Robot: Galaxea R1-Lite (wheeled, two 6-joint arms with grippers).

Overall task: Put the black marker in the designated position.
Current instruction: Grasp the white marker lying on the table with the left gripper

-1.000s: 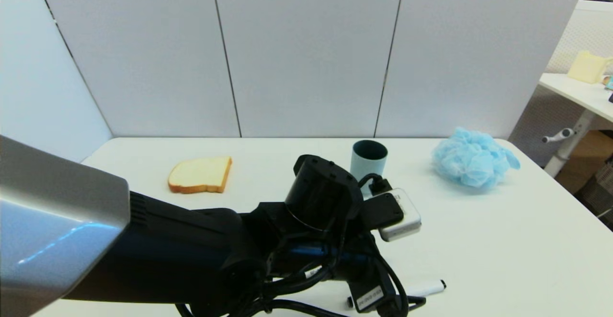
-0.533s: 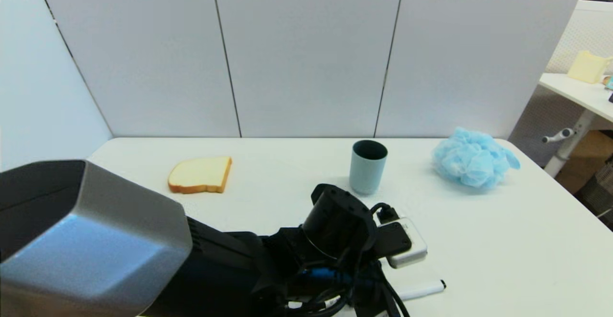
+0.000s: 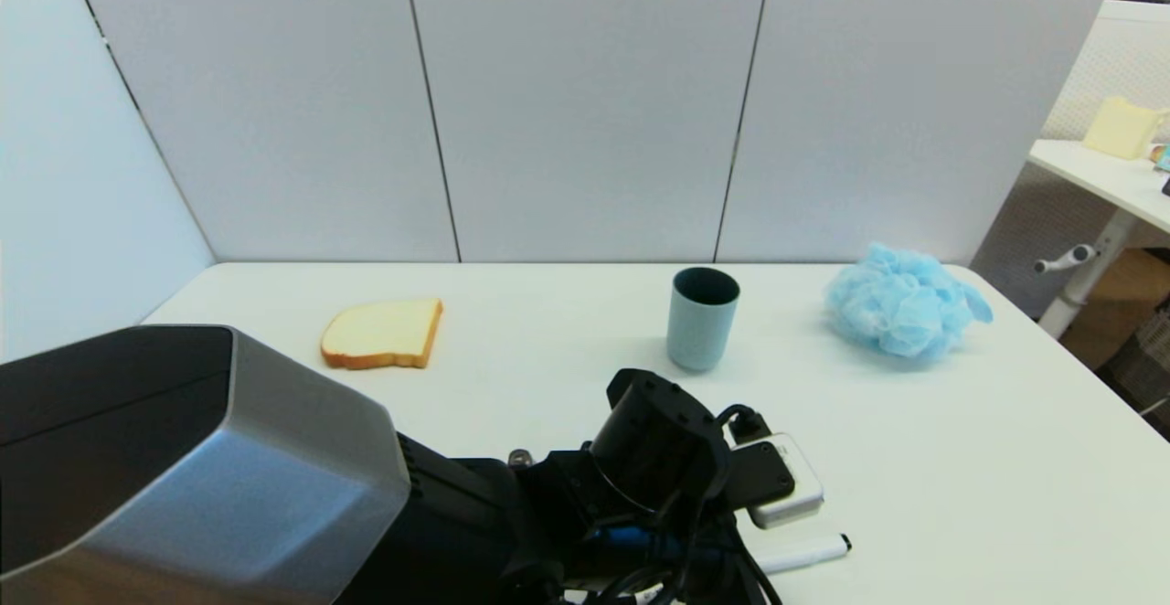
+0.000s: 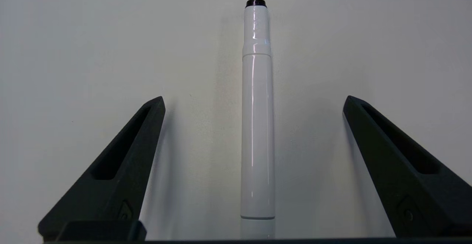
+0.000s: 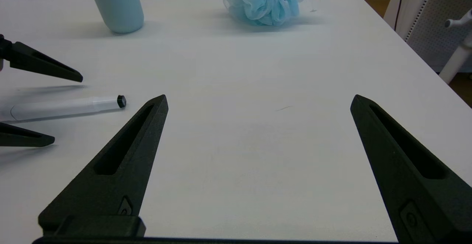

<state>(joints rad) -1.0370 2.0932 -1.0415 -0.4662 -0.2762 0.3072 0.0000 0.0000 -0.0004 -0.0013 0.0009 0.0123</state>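
The black marker (image 4: 257, 126) lies flat on the white worktop (image 3: 960, 477) near its front edge, well apart from the designated position (image 3: 567, 274), the bare strip at the far edge against the grey wall panels (image 3: 585, 102). The left gripper (image 4: 254, 104) is lowered over the marker with its jaws spread wide; one black finger stands on each side of the white barrel, and neither touches it. In the left wrist view the barrel runs lengthwise between the fingers, with the cap seam and one small black tip at the far end. In the head view the left arm covers most of the marker, leaving only the tipped end visible past the wrist. The right gripper (image 5: 258, 100) sits low over bare worktop on the robot's right, jaws likewise wide and holding nothing. A pale blue cup (image 3: 701, 318) stands upright beyond the left gripper. A slice of bread (image 3: 382, 334) lies to the left, and a blue mesh sponge (image 3: 900, 300) rests near the far right corner.
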